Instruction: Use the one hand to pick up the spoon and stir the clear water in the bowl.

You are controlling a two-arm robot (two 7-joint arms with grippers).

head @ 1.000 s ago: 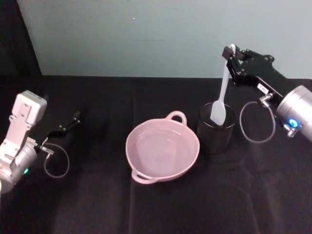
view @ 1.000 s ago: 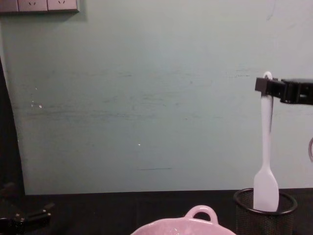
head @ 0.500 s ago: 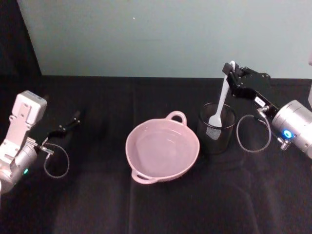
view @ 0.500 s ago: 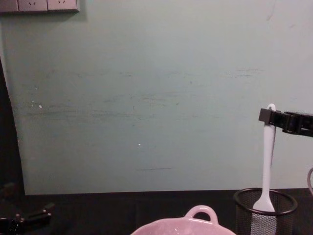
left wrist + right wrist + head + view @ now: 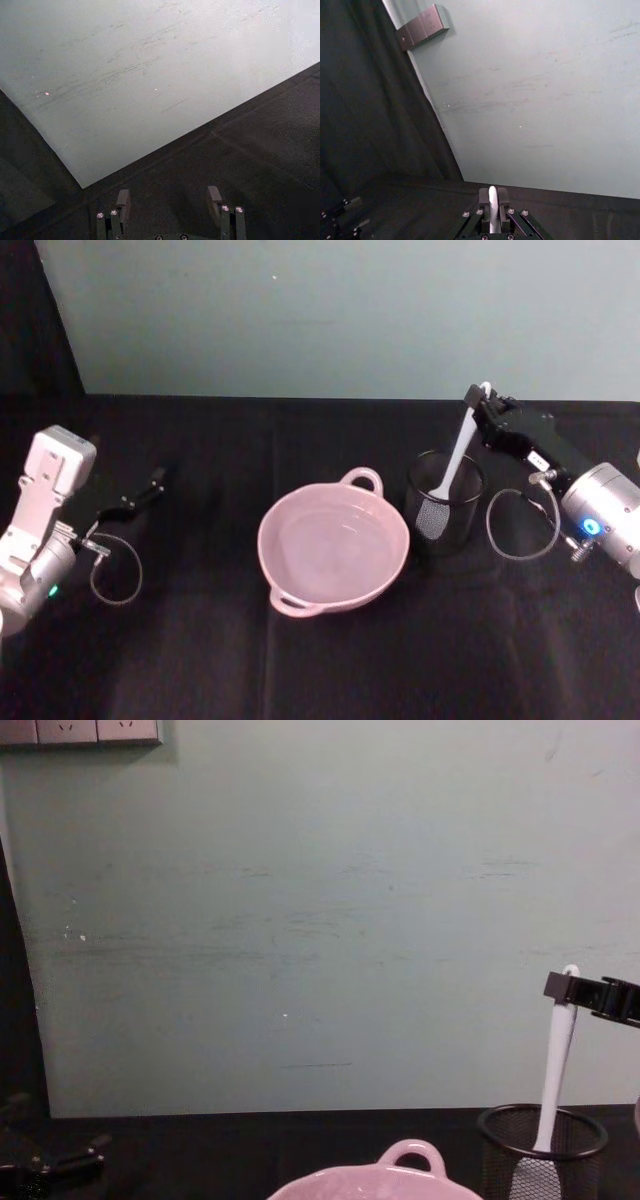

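Pale green wall stands behind a black-draped surface (image 5: 300,660), and on that cloth we find the pink bowl (image 5: 333,547) near the middle, its water clear and flat, with a black wire-mesh cup (image 5: 444,502) just beside it on our right. Our right tool (image 5: 479,398) is clenched on the very top of the spoon (image 5: 455,460), pinching the handle near its hole; the right wrist view shows the white handle end held between the two fingers (image 5: 503,197). The spoon leans slightly, and its paddle head sits down inside the mesh cup, so we judge the utensil is not free to travel sideways. To do this step well, we should keep lowering the spoon along its own length until the head rests in the cup, and only then let it go; a sideways pull with the head inside would likely tip or drag the light cup. Because the grip is at the far end of a long, slim handle, the head may swing, so slow motion suits us. The cup's rim and the bowl's near loop handle (image 5: 362,479) are what stand between the spoon and the water. Our left tool (image 5: 130,502) rests well apart on the left side of the cloth, fingers spread and holding nothing, beside a loop of cable (image 5: 116,571).
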